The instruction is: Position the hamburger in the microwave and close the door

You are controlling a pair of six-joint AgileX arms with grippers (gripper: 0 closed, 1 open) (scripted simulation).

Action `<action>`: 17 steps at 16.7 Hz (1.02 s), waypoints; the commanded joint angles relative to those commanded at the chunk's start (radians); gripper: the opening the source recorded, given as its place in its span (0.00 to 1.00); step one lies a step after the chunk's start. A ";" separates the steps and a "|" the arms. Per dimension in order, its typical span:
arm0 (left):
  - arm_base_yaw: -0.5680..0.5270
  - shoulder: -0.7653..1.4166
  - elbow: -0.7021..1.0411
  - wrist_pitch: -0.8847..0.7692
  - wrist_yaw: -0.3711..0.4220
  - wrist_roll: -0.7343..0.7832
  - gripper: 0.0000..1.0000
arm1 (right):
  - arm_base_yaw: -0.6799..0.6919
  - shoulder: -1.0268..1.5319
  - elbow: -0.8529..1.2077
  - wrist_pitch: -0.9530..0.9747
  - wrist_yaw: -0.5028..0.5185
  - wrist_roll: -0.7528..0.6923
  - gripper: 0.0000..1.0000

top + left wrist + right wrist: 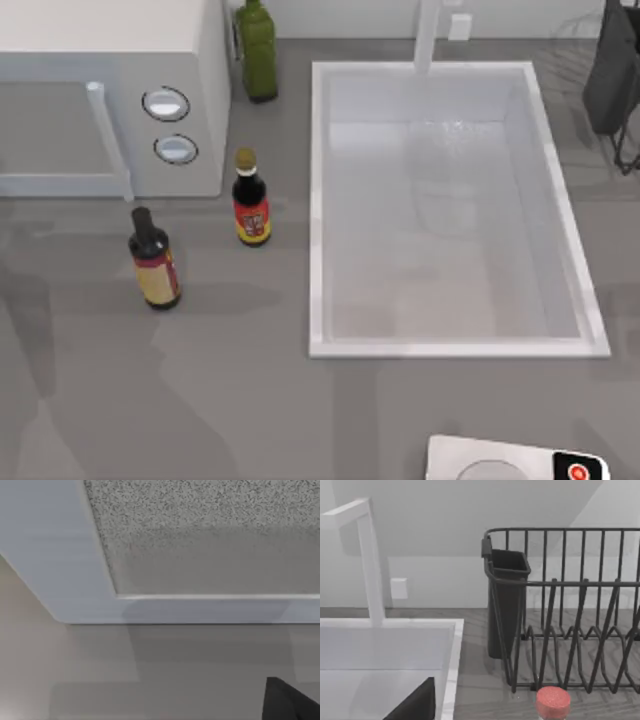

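The white microwave [110, 30] stands at the table's far left, its two silver dials [166, 103] facing forward. Its door [50, 130], a grey window in a white frame with a long white bar handle [110, 142], lies flat against the front, shut. The hamburger is out of view. In the left wrist view a dark piece of my left gripper [290, 702] hangs close to a white-framed, speckled grey panel [210, 535]. In the right wrist view a dark piece of my right gripper [415, 705] sits over the sink, facing the dish rack.
Green and red-labelled bottles stand right of the microwave, a dark [155, 262] one in front of it. A white sink [318, 200] with a faucet [428, 35] takes the middle right. A black dish rack [570, 610] stands beyond it, and a white device with a red button [515, 462] lies at the front.
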 joint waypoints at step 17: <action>-0.273 -0.008 -0.021 0.041 -0.190 -0.201 0.00 | 0.000 0.000 0.000 0.000 0.000 0.000 1.00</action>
